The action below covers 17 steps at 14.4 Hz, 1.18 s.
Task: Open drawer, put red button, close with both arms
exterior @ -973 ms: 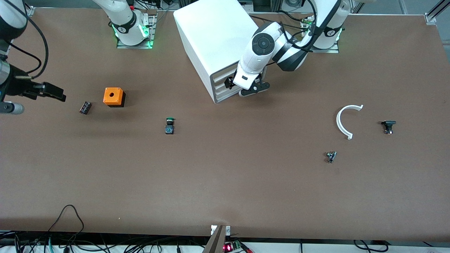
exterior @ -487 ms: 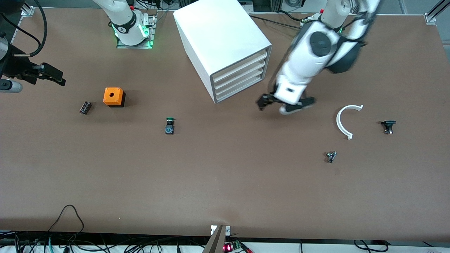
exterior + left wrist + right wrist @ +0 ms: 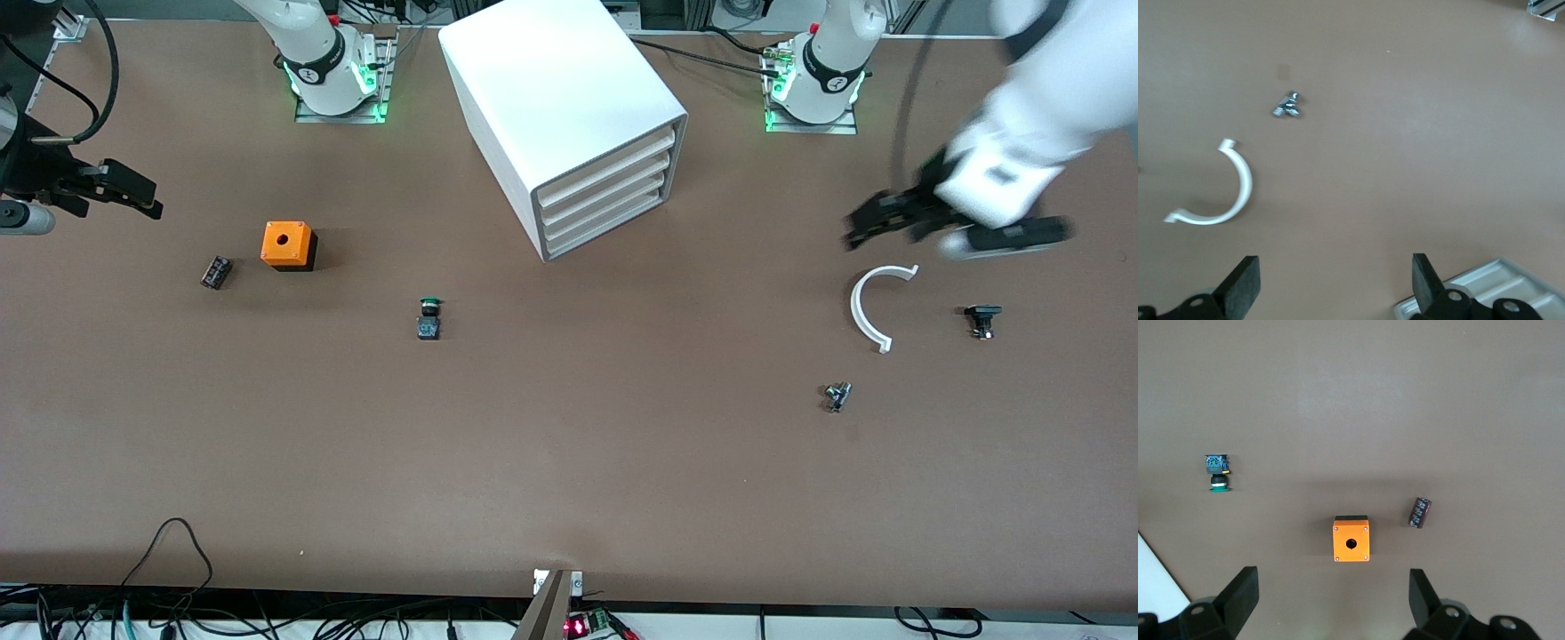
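The white cabinet (image 3: 569, 107) stands near the arms' bases, and all of its drawers (image 3: 605, 191) sit shut and flush. No red button shows in any view. A button with a green cap (image 3: 429, 308) lies on the table nearer the front camera than the cabinet; it also shows in the right wrist view (image 3: 1218, 475). My left gripper (image 3: 869, 227) is open and empty in the air, over the table beside a white arc piece (image 3: 869, 307); its own view (image 3: 1335, 270) shows bare table between the fingers. My right gripper (image 3: 133, 191) waits open and empty at its end of the table, shown also in its wrist view (image 3: 1333, 583).
An orange box with a hole (image 3: 287, 244) (image 3: 1351, 539) and a small dark cylinder (image 3: 215, 271) (image 3: 1419, 512) lie toward the right arm's end. A metal part (image 3: 837, 396) (image 3: 1286, 107), a black part (image 3: 981, 318) and the arc (image 3: 1218, 193) lie toward the left arm's end.
My left arm has swung away from the cabinet's drawer fronts toward its own end of the table. The drawers stay shut. My right gripper has hardly moved.
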Available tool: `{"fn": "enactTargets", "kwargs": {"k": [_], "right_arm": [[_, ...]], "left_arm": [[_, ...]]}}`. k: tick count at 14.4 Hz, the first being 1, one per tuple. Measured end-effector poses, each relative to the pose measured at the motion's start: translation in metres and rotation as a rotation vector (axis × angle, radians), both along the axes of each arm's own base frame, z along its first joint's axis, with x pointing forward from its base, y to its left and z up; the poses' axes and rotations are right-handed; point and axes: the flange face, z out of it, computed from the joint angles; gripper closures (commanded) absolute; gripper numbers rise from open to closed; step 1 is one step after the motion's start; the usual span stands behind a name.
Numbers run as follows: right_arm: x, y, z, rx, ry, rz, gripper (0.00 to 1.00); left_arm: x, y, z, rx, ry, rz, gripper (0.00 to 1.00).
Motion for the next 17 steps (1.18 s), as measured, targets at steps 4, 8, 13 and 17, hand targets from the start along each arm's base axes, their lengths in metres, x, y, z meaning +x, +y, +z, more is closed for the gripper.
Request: {"fn": "enactTargets", "kwargs": {"k": [4,8,13,17], "right_arm": [[0.0,0.0,0.0,0.0,0.003,0.005,0.0],[-0.002,-0.001,-0.001,0.0,0.015,0.003,0.0],[-0.001,-0.001,0.0,0.0,0.01,0.003,0.0],[-0.001,-0.001,0.0,0.0,0.008,0.003,0.0]], "left_arm": [[-0.008,0.028,0.024,0.101,-0.031,-0.058,0.0],[-0.01,0.029,0.035,0.129,-0.045,-0.105,0.0],[-0.009,0.06,0.034,0.138,-0.043,-0.125,0.0],[-0.009,0.054,0.034,0.139,-0.043,-0.138,0.0]]}}
